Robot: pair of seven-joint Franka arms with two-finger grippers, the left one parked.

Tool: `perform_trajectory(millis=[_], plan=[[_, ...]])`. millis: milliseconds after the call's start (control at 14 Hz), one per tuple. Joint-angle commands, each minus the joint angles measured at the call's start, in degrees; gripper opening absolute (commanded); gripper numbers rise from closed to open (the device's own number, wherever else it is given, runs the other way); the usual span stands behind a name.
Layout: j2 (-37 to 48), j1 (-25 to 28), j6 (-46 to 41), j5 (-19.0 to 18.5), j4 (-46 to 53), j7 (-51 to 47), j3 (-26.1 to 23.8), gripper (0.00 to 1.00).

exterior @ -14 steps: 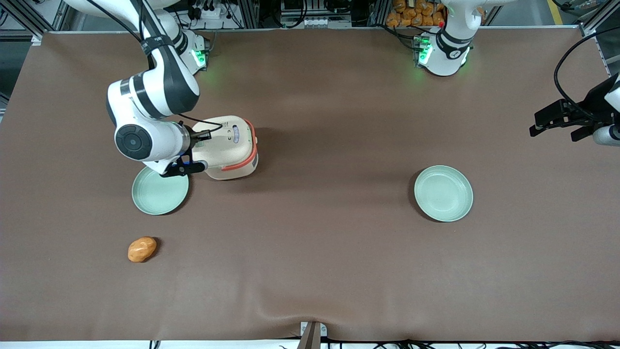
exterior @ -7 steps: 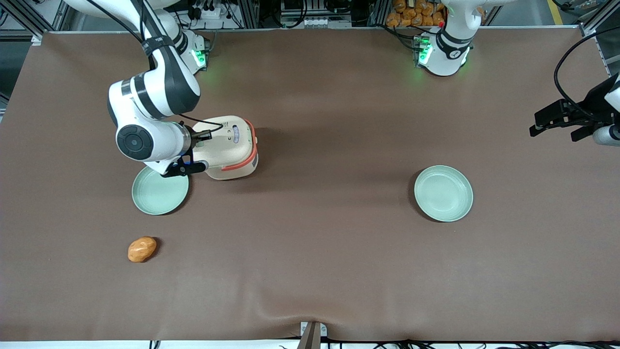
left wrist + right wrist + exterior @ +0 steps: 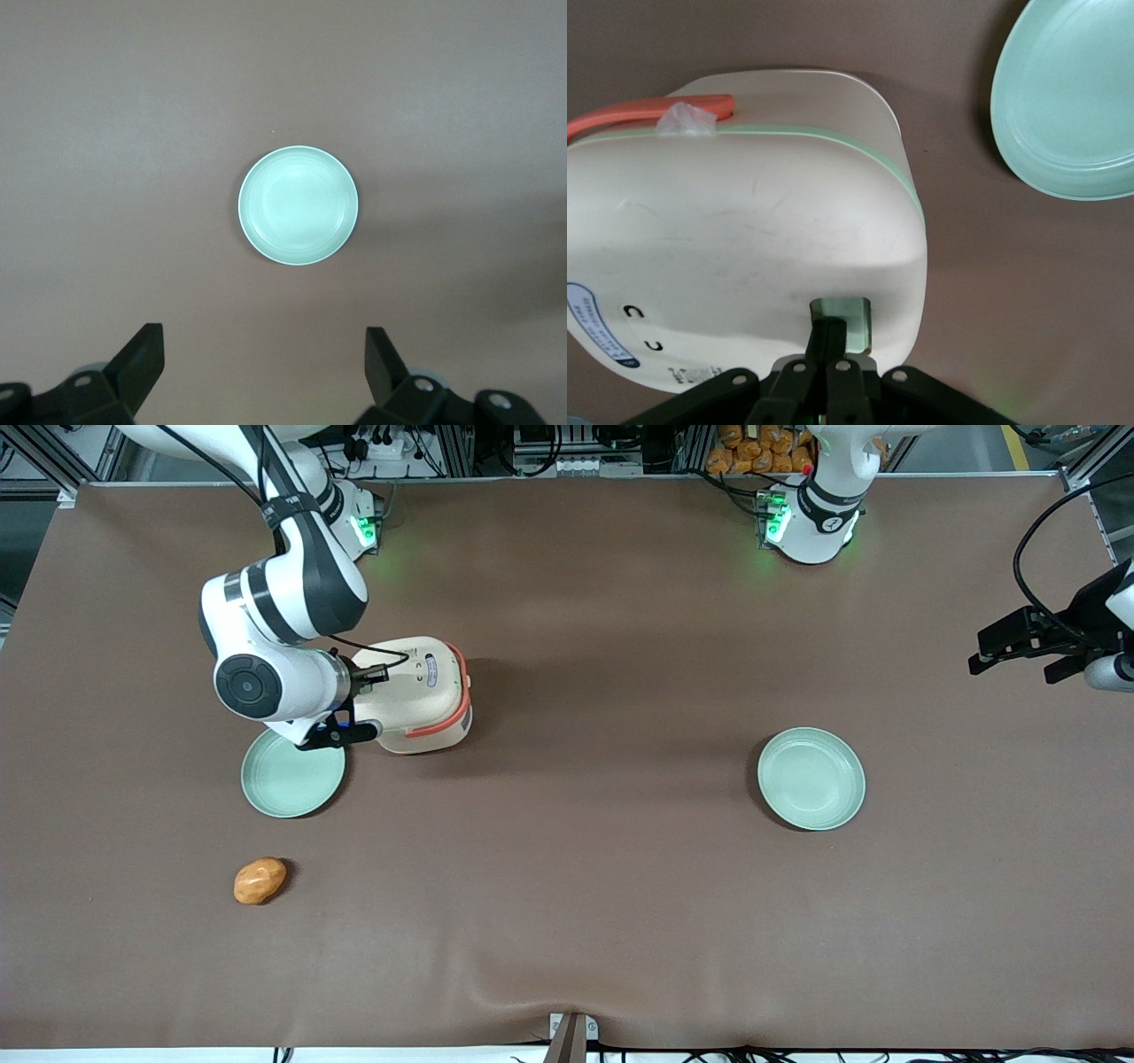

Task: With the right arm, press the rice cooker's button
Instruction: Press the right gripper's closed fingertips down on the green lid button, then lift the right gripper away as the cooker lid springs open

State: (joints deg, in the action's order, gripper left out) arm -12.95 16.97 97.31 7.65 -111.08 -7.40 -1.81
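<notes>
The cream rice cooker with an orange-red handle band stands with its lid shut on the brown table, toward the working arm's end. The white right arm reaches over it. Its black gripper is shut, and the fingertips rest on the pale green button at the cooker's edge. The cooker's pale green rim and orange handle show in the right wrist view. The grey inner pot is hidden.
A pale green plate lies beside the cooker, nearer the front camera, partly under the wrist; it also shows in the right wrist view. An orange-brown lump lies nearer still. A second green plate lies toward the parked arm's end.
The right arm has hardly moved. The cooker and the other things have not moved.
</notes>
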Motion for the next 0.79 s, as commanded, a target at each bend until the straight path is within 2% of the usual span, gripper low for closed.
perform_trajectory(millis=[0,214,286,429,714], plan=[[-0.77,0.17,2.45,0.17,-1.42,0.46,0.23,0.0],[-0.33,0.08,1.14,0.17,0.5,0.37,0.23,0.01],[-0.24,0.08,-0.26,0.26,2.25,0.37,0.23,0.08],[-0.24,0.08,-2.73,0.26,5.68,0.37,0.23,0.14],[-0.06,-0.01,-10.27,0.52,11.75,0.28,0.14,0.23]])
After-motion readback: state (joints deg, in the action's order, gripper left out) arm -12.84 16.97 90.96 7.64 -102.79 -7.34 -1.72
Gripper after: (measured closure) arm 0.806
